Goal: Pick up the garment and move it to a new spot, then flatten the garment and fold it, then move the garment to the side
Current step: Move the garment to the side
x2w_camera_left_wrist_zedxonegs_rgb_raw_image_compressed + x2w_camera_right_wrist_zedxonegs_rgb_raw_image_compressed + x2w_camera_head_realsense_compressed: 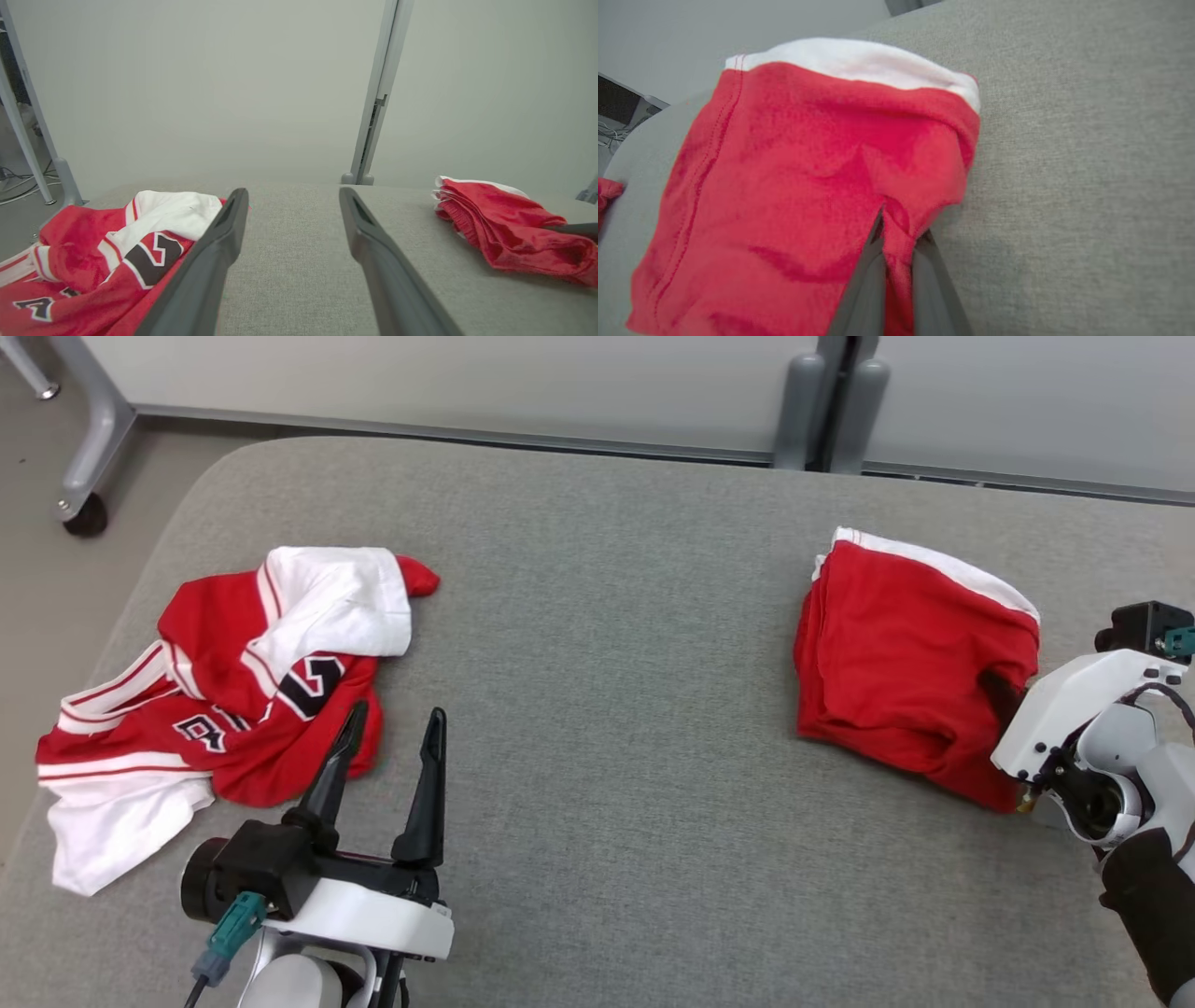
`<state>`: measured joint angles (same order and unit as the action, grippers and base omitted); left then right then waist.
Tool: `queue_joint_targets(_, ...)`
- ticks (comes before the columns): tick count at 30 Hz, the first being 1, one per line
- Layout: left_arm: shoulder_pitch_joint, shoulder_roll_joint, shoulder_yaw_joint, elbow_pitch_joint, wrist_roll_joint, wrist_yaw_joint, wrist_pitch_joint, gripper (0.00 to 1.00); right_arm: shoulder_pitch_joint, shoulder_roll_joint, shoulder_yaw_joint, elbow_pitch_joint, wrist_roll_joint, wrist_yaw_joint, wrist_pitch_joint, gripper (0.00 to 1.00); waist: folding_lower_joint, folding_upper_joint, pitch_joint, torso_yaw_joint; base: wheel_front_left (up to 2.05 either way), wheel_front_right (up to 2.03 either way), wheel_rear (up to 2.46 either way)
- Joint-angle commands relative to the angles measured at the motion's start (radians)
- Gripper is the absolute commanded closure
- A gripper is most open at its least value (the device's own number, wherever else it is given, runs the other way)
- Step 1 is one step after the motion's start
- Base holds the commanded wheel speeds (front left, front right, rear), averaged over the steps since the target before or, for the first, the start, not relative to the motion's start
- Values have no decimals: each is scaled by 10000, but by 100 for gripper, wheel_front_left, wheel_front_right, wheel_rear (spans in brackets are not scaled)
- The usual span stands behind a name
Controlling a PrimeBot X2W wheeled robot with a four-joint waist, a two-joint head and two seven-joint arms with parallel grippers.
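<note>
The folded red garment (896, 635) lies at the right of the counter (607, 616), my right hand (899, 228) clamped on its near edge; my left hand (392, 728) is spread apart. Soft, light cloth (layers may slip): I would pinch all layers.

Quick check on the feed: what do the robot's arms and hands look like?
Left hand: two long, tapered dark fingers on a black base, white wrist shell, teal connector with a dark cable. Right hand: white angular shell with small black screws, black block with a teal plug on top, dark forearm sleeve.
</note>
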<state>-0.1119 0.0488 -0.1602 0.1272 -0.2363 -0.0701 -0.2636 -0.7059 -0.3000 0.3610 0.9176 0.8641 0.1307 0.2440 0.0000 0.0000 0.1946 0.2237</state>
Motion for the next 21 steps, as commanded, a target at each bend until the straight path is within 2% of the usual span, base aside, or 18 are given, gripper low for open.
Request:
queue_joint_targets(1,-169,30,-86,-9,62,-108,-14,0,179,-199,266,-218,127,2,-293,100,0,0,-172,-363,0,0,0)
queue_joint_targets(2,-119,33,-134,-2,100,-163,-14,0,201,-246,566,-420,191,2,-424,100,0,0,-253,-728,0,0,0)
queue_joint_targets(3,-119,33,-134,-2,100,-163,-14,0,201,-246,566,-420,191,2,-424,100,0,0,-253,-728,0,0,0)
queue_joint_targets(6,-169,30,-333,25,130,-292,-14,0,218,-381,963,-679,329,2,-551,100,0,0,-331,-1346,0,0,0)
queue_joint_targets(7,-216,27,-508,10,137,-379,-14,0,202,-393,1275,-852,439,2,-592,100,0,0,-376,-1866,0,0,0)
queue_joint_targets(14,-570,107,-1266,120,274,-553,-14,0,-41,-528,2230,-1385,823,2,-772,100,0,0,-185,-3669,0,0,0)
queue_joint_targets(21,-1207,460,-1917,161,366,-599,-8,0,-877,-1026,3190,-1522,874,2,-950,100,0,0,620,-4749,0,0,0)
